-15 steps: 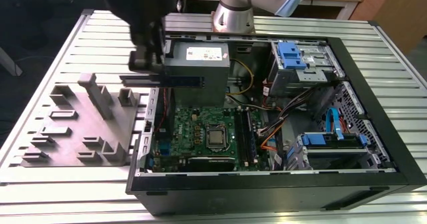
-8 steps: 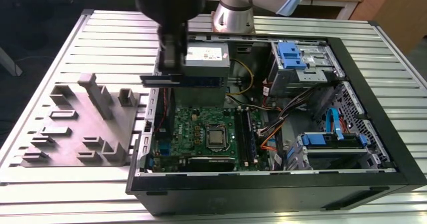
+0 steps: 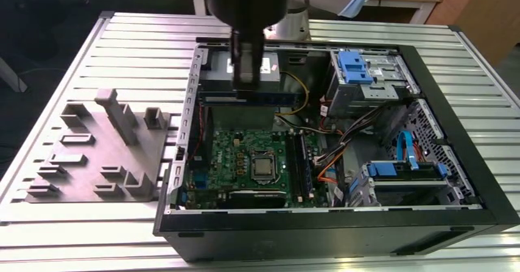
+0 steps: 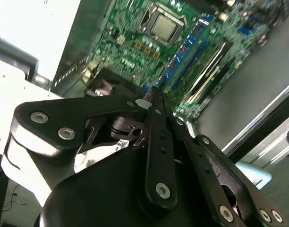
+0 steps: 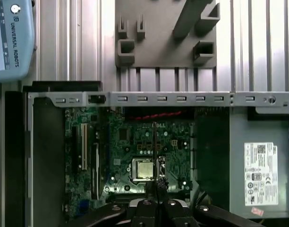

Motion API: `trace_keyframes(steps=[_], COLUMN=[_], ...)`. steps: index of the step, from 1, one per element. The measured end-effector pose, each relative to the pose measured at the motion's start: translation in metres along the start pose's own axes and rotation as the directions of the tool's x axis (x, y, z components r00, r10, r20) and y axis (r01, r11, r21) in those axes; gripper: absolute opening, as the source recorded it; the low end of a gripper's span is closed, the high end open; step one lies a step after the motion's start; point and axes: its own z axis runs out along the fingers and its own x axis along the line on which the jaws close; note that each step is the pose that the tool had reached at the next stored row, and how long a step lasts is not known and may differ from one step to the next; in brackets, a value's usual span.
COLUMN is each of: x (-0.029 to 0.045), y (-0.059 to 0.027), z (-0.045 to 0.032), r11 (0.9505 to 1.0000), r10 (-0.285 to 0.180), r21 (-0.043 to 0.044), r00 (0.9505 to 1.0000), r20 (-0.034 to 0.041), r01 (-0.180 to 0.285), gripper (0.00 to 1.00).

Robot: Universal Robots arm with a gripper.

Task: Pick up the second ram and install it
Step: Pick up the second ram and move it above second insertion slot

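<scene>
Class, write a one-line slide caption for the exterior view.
End effector holding the second ram above the open computer case, grey fixture block on the exterior view's left.

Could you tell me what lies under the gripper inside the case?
Under the gripper, shut on the second ram, lies the motherboard with its processor socket. In the first wrist view the gripper hides only a small part of the board beyond it.

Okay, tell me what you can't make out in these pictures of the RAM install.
Exterior view: latch positions on the memory slots, too small to tell.
First wrist view: the second ram shows edge-on, faces hidden; the gripper covers the slots.
Second wrist view: the gripper's linkage hides most of the ram.
</scene>
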Motion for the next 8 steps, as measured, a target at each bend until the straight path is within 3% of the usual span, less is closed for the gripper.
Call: trace_keyframes(steps=[8], x=[-0.001], y=[-0.0364], z=[0.0004], r11=[1.0], r10=[0.0], r21=[0.0], r00=[1.0], r20=[0.0002], r01=[0.0], gripper=[0.08])
